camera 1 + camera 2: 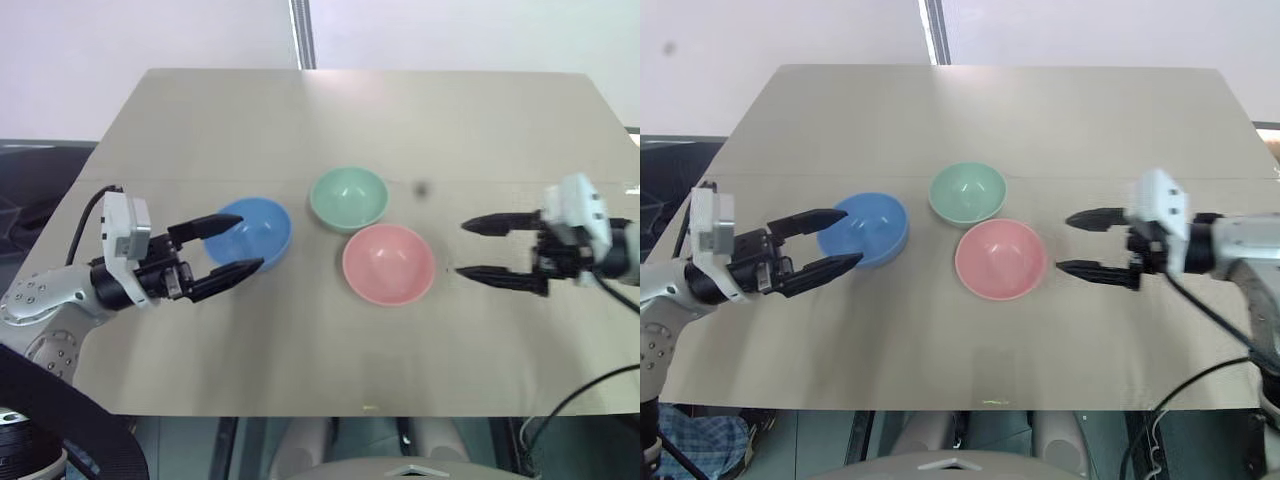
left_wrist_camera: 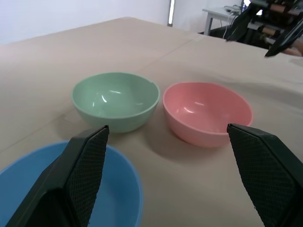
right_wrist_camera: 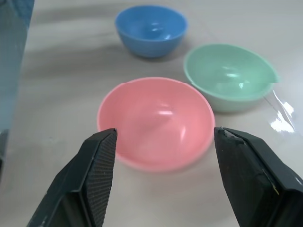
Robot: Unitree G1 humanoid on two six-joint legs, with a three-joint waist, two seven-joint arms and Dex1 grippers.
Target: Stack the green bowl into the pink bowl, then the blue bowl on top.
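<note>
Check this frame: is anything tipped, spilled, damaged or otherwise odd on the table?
Nothing stands out. The green bowl, pink bowl and blue bowl all sit upright, empty and unstacked on the table, with no visible damage.

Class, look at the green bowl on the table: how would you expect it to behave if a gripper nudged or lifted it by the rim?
The green bowl looks like thin, glossy plastic, so it is probably light and a bit slippery. Its rounded sides narrow toward the base, so a nudge would likely slide or tip it. It seems rigid enough for a rim pinch.
</note>
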